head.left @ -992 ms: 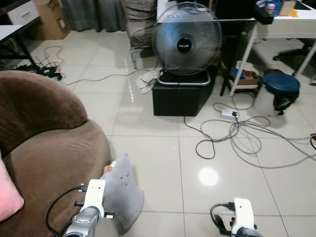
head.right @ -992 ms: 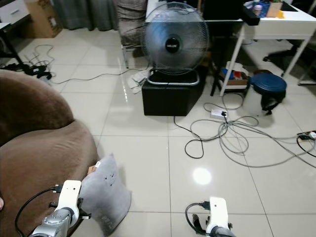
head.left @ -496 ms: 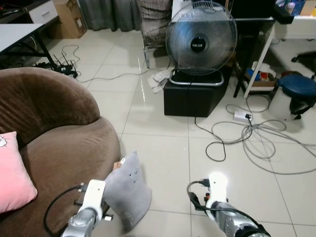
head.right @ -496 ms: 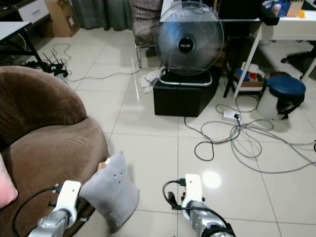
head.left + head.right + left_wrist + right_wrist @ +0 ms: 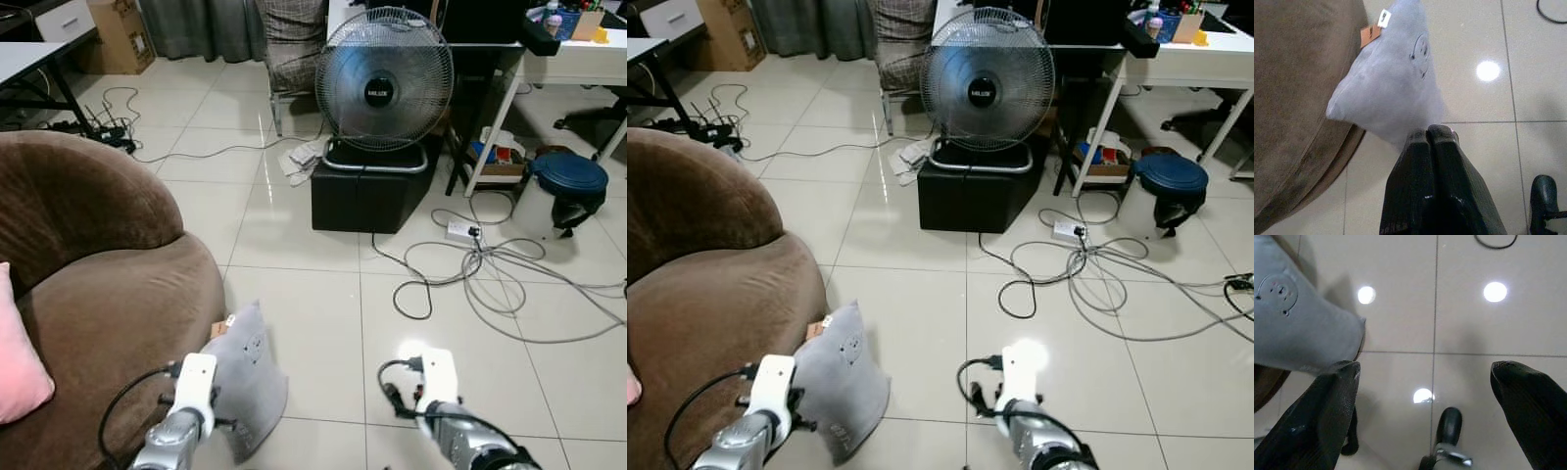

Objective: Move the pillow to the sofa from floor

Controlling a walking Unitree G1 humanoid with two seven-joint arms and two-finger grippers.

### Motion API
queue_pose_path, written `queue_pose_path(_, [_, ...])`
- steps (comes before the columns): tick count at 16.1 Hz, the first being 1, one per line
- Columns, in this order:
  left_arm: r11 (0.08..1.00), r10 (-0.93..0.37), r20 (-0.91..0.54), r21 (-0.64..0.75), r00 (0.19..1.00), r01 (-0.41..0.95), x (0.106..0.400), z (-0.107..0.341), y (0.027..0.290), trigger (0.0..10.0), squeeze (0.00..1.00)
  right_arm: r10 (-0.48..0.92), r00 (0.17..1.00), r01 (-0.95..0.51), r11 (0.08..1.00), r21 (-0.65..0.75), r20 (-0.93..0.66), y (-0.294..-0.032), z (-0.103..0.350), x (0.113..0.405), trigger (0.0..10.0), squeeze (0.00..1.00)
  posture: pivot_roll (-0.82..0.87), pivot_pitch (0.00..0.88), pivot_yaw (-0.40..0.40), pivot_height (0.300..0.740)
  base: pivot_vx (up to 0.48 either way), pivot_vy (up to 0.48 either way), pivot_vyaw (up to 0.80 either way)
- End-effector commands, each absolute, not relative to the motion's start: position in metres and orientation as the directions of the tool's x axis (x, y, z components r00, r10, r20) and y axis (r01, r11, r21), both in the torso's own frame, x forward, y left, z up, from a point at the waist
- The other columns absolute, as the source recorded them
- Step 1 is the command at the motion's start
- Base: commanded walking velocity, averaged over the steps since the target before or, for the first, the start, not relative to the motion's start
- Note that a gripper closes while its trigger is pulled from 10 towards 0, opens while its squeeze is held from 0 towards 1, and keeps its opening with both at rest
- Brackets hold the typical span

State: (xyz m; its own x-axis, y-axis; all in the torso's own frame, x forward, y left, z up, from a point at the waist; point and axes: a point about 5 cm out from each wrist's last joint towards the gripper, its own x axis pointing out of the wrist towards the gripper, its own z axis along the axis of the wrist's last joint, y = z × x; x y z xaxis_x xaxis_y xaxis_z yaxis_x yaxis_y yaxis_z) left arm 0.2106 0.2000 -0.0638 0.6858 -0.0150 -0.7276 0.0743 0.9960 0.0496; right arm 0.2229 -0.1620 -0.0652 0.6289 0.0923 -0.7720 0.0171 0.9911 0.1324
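1. The step in hand looks like the reach for the pillow (image 5: 247,377), a grey cushion standing on the tiled floor (image 5: 313,294), leaning against the near right edge of the brown sofa (image 5: 108,294). It is not yet lifted.
2. The left claw (image 5: 1434,136) has its fingers pressed together, tips just at the pillow's near lower edge; no fabric shows between them.
3. The right claw (image 5: 1425,377) is spread wide apart and empty, over bare tile just right of the pillow.
4. Next, I judge one claw must open and take a corner, or both must squeeze the pillow from its sides, then lift it left onto the seat.
5. Whether the left fingertips touch the pillow is hard to tell. The pillow's far side and base are hidden, and a pink cushion (image 5: 20,362) is cut off at the left edge.
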Motion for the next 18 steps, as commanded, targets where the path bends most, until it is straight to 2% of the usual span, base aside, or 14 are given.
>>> queue_pose_path(1, [0.996,-0.016,-0.720,0.047,0.694,0.072,0.216,-0.061,0.199,10.0,0.00,0.069,0.663,0.030,0.993,0.118,-0.745,-0.164,-0.058,0.234,10.0,0.00,0.10,0.000,0.024,0.740,0.000,0.000,0.00])
queue_pose_path(3, [0.998,0.001,-0.710,0.049,0.704,0.048,0.221,-0.058,0.201,10.0,0.00,0.051,0.678,0.054,0.992,0.118,-0.733,-0.167,-0.053,0.241,10.0,0.00,0.10,0.000,0.024,0.740,0.000,0.000,0.00])
queue_pose_path(5, [0.999,-0.026,-0.678,-0.035,0.734,0.003,0.237,-0.048,0.200,10.0,0.00,0.044,0.691,0.073,0.989,0.131,-0.722,-0.167,-0.044,0.254,10.0,0.00,0.10,0.000,0.022,0.740,0.000,0.000,0.00])
queue_pose_path(7, [0.999,-0.032,-0.687,-0.014,0.726,0.031,0.238,-0.048,0.195,10.0,0.00,0.065,0.712,0.036,0.991,0.129,-0.700,-0.161,-0.039,0.261,10.0,0.00,0.10,0.000,0.022,0.740,0.000,0.000,0.00])
queue_pose_path(9, [0.998,-0.054,-0.676,-0.023,0.735,0.052,0.237,-0.049,0.188,10.0,0.00,0.068,0.709,0.079,0.981,0.176,-0.702,-0.157,-0.037,0.265,10.0,0.00,0.10,0.000,0.027,0.740,0.000,0.000,0.00])
queue_pose_path(12, [0.997,-0.057,-0.651,-0.075,0.757,0.011,0.241,-0.044,0.184,10.0,0.00,0.096,0.740,0.095,0.965,0.244,-0.666,-0.149,-0.024,0.280,10.0,0.00,0.09,0.000,0.031,0.740,0.000,0.000,0.00])
queue_pose_path(14, [0.997,-0.076,-0.644,-0.053,0.761,0.054,0.239,-0.045,0.178,10.0,0.00,0.116,0.737,0.049,0.973,0.224,-0.666,-0.145,-0.024,0.280,10.0,0.00,0.09,0.000,0.025,0.740,0.000,0.000,0.00])
queue_pose_path(18, [0.987,-0.085,-0.664,0.045,0.743,0.152,0.222,-0.054,0.178,10.0,0.00,0.108,0.713,-0.011,0.990,0.143,-0.693,-0.152,-0.039,0.261,10.0,0.00,0.10,0.000,0.015,0.740,0.000,0.000,0.00])
